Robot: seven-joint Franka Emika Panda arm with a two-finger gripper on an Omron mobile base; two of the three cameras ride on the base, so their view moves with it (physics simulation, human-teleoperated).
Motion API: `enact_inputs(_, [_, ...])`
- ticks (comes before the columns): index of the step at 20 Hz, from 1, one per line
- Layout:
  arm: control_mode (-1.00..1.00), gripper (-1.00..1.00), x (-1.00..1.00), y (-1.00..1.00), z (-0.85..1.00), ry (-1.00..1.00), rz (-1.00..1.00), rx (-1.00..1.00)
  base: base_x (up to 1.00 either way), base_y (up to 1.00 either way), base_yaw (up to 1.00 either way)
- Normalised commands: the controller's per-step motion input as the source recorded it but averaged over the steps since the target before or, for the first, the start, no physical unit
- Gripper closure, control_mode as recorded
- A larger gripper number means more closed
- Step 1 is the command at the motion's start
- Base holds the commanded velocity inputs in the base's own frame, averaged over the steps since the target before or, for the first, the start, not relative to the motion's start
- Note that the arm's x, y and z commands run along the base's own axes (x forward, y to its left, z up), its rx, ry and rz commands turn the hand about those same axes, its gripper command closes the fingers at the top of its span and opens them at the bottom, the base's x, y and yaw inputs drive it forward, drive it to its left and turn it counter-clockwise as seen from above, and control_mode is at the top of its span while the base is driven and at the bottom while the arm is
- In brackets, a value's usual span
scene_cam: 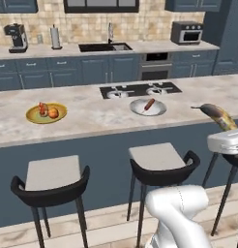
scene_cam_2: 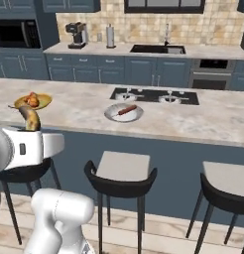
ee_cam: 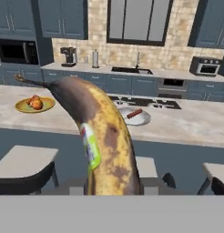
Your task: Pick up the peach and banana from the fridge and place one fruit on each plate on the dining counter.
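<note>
Gripper [ee_cam: 114, 193] fingertips hidden behind held banana [ee_cam: 102, 136]

Taking the grey plate [scene_cam: 148, 107] as landmark: a red-brown stick [scene_cam: 149, 104] lies across its middle, leaving bare rim on either side. Just behind it sits the black cooktop [scene_cam: 140, 89]. To its left, the dining counter [scene_cam: 87, 114] runs bare up to the yellow plate [scene_cam: 46, 113]. In front, below the counter edge, stand dark-backed stools [scene_cam: 162, 167].
</note>
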Motion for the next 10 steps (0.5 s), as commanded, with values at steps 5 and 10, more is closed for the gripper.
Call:
enact_inputs(5, [1.00, 1.00, 0.00, 0.00, 0.00, 0.00, 0.00, 0.00, 1.00, -0.10, -0.01])
enact_inputs(10, [1.00, 1.00, 0.00, 0.00, 0.00, 0.00, 0.00, 0.00, 1.00, -0.14, 0.00])
